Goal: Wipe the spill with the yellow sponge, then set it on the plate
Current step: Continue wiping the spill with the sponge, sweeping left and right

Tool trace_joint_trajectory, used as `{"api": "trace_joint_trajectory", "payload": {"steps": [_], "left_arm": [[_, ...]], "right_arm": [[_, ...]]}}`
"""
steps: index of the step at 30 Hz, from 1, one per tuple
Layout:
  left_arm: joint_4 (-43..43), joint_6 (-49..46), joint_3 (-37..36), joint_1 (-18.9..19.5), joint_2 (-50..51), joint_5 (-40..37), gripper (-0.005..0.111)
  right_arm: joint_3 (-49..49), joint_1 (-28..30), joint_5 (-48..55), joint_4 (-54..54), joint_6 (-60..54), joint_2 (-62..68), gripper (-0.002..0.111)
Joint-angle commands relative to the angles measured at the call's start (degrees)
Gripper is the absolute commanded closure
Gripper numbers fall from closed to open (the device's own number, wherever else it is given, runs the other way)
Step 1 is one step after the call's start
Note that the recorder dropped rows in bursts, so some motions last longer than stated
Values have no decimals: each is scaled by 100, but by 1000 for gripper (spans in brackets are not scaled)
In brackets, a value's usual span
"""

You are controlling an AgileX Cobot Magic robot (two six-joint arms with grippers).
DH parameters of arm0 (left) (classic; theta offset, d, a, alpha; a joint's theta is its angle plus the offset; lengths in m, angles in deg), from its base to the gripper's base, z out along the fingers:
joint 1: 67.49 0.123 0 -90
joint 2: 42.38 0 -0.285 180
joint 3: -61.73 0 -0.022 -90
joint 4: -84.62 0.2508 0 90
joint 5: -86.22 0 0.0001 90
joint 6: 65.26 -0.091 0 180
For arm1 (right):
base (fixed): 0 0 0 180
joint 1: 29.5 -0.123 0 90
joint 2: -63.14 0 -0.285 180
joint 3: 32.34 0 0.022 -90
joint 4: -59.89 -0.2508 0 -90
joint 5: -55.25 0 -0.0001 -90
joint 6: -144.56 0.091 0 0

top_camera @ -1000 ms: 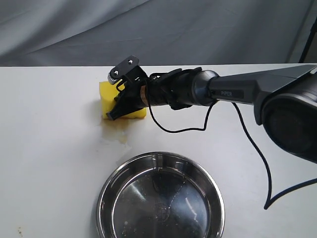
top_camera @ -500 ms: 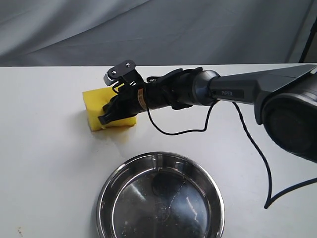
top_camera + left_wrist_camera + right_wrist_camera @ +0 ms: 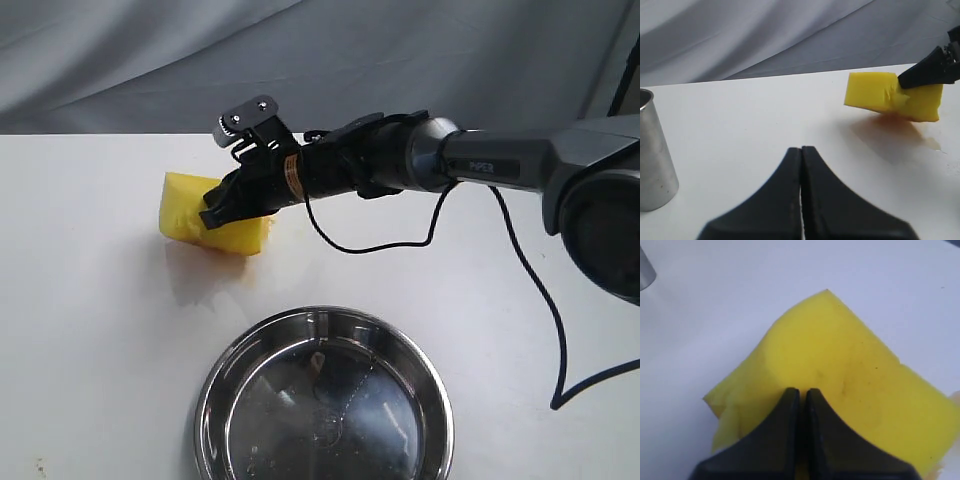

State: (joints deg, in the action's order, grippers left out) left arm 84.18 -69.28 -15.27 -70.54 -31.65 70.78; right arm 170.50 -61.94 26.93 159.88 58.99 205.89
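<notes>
The yellow sponge (image 3: 180,205) is at the table's back left, tilted, its near edge seemingly raised off the surface. My right gripper (image 3: 212,215) reaches across from the right and is shut on it, pinching the foam. In the right wrist view the fingers (image 3: 801,390) bite into the sponge (image 3: 840,340). A faint amber smear of the spill (image 3: 205,268) lies under and in front of the sponge, and shows more clearly as an amber patch (image 3: 892,125) below the sponge (image 3: 870,92). The steel plate (image 3: 323,314) sits at the front centre. My left gripper (image 3: 801,148) is shut on nothing.
A steel cup (image 3: 652,150) stands near my left gripper, and its edge shows as a grey cylinder (image 3: 645,265). A black cable (image 3: 540,300) hangs from the right arm over the table's right side. Grey cloth backs the table.
My right gripper dragged the sponge leftward across the amber puddle, then tipped and raised it slightly. The puddle looks fainter than before.
</notes>
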Motion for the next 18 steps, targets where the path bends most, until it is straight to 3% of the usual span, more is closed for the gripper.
{"api": "trace_joint_trajectory", "payload": {"steps": [1,12,18], "left_arm": [[-44,7,-22,-28,-25,14,107],[-44,7,-22,-28,-25,14,107],[-44,7,-22,-28,-25,14,107]], "right_arm": [[-28,53,821,-4,-18,-188,107],[-28,53,2799,-4,-18,-199,107],[-28,53,2953,-4,-18,-69,107]]}}
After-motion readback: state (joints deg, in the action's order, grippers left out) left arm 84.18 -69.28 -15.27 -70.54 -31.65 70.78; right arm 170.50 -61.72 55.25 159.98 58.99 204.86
